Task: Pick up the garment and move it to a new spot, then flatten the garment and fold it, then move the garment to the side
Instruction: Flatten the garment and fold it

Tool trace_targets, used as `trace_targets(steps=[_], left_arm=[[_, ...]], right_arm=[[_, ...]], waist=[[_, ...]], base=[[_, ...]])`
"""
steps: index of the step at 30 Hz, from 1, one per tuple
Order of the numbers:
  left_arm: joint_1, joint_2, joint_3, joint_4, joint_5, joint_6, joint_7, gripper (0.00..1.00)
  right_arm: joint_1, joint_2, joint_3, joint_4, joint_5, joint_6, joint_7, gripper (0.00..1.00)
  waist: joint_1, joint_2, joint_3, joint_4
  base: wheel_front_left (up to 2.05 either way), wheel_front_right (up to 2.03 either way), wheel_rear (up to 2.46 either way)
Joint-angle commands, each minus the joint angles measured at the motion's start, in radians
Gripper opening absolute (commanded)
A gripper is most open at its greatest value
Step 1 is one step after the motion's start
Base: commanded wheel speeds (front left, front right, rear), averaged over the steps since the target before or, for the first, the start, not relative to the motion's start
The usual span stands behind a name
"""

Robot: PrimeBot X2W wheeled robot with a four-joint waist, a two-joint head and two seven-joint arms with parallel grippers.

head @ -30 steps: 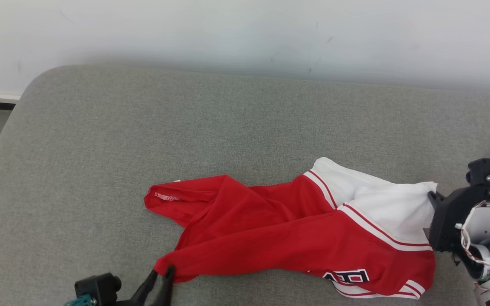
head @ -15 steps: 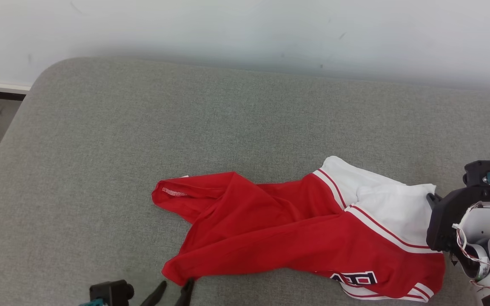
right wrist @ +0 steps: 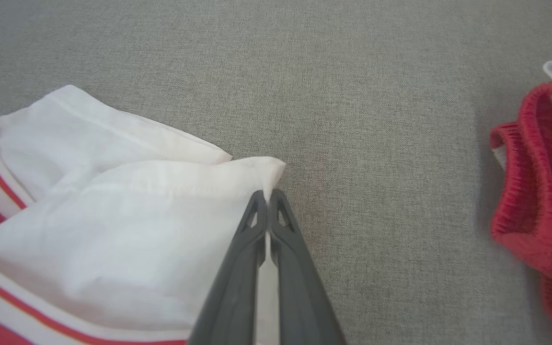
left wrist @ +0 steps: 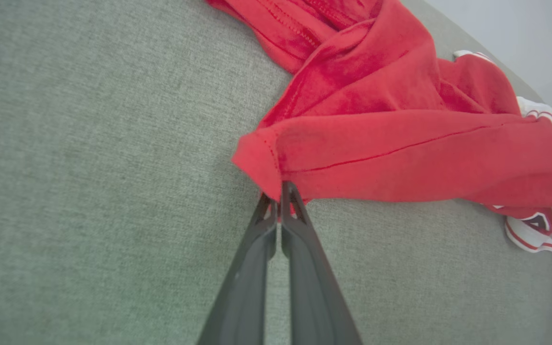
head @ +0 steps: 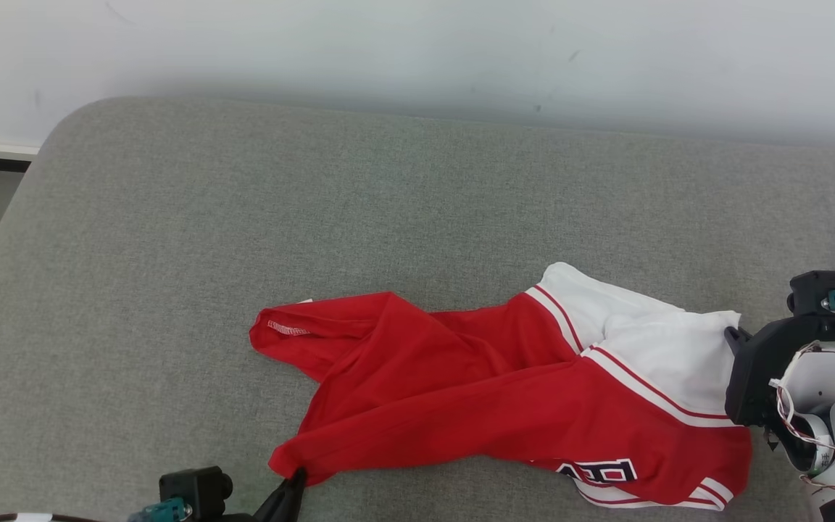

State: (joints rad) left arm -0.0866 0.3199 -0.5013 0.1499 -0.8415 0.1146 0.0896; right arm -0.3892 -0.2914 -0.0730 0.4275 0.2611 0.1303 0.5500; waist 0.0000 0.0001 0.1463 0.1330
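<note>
Now closed after gaping, my left claw [left wrist: 280,190] grips the garment [head: 461,395] by a red corner; my right claw [right wrist: 267,195] pinches a white corner. It looks light and limp, best stretched by corners.

The garment [head: 461,391] is smooth cloth; the upholstery [head: 316,203] is coarse, matt weave.

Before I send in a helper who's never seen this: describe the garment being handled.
On the grey cushion, toward the right, lies the garment: red with a white end and striped bands. Unlike the bunched red cloth at the right edge, the left gripper and right gripper pinch its corners.
</note>
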Motion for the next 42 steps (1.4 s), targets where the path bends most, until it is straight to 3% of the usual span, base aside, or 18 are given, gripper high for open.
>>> trace_targets(steps=[1, 6, 9, 13, 17, 24, 31, 36, 39, 40, 42], left_arm=[[-0.007, -0.001, -0.001, 0.002, 0.009, -0.003, -0.002, 0.0], [0.008, -0.009, 0.051, -0.054, -0.042, -0.029, -0.061, 0.0], [0.024, -0.018, 0.117, -0.146, -0.125, -0.091, -0.114, 0.0], [0.03, 0.008, 0.189, -0.285, -0.2, -0.142, -0.133, 0.0], [0.012, 0.055, 0.234, -0.422, -0.243, -0.152, -0.102, 0.0], [-0.111, 0.114, 0.317, -0.61, -0.292, -0.114, -0.036, 0.0], [-0.343, 0.179, 0.388, -0.671, -0.369, -0.03, 0.096, 0.0], [-0.53, 0.207, 0.404, -0.599, -0.402, 0.02, 0.172, 0.0], [-0.702, 0.195, 0.411, -0.488, -0.402, 0.056, 0.187, 0.0], [-0.765, 0.189, 0.423, -0.442, -0.389, 0.069, 0.174, 0.0], [-0.892, 0.193, 0.432, -0.329, -0.342, 0.08, 0.14, 0.0]], right_arm=[[-0.007, -0.002, 0.0, -0.005, 0.002, 0.001, -0.003, 0.0], [-0.007, 0.01, -0.02, -0.02, 0.035, 0.001, -0.029, 0.0], [-0.021, 0.015, -0.04, -0.053, 0.105, 0.001, -0.067, 0.0], [-0.025, -0.005, -0.022, -0.145, 0.194, 0.001, -0.106, 0.0], [-0.049, -0.036, -0.005, -0.277, 0.249, 0.001, -0.128, 0.0], [-0.139, -0.106, 0.005, -0.493, 0.286, 0.001, -0.165, 0.0], [-0.302, -0.155, 0.043, -0.599, 0.312, 0.001, -0.181, 0.0], [-0.428, -0.151, 0.11, -0.551, 0.32, 0.001, -0.166, 0.0], [-0.553, -0.116, 0.15, -0.442, 0.326, 0.001, -0.186, 0.0], [-0.594, -0.076, 0.143, -0.39, 0.355, 0.001, -0.196, 0.0], [-0.699, -0.053, 0.142, -0.286, 0.312, 0.001, -0.228, 0.0]], waist=[[0.0, -0.0001, 0.0, -0.001], [0.0, -0.0001, -0.007, 0.001], [0.0, -0.0001, -0.011, 0.004], [0.0, -0.0001, -0.012, -0.006], [0.0, -0.0001, -0.007, -0.032], [0.0, -0.0001, 0.022, -0.096], [0.0, -0.0001, 0.115, -0.18], [0.0, -0.0001, 0.22, -0.238], [0.0, -0.0001, 0.311, -0.275], [0.0, -0.0001, 0.34, -0.286], [0.0, -0.0001, 0.391, -0.308]], base=[[0.0, 0.0, 0.0], [0.0, 0.0, 0.0], [0.0, 0.0, 0.0], [0.0, 0.0, 0.0], [0.0, 0.0, 0.0], [0.0, 0.0, 0.0], [0.0, 0.0, 0.0], [0.0, 0.0, 0.0], [0.0, 0.0, 0.0], [0.0, 0.0, 0.0], [0.0, 0.0, 0.0]])
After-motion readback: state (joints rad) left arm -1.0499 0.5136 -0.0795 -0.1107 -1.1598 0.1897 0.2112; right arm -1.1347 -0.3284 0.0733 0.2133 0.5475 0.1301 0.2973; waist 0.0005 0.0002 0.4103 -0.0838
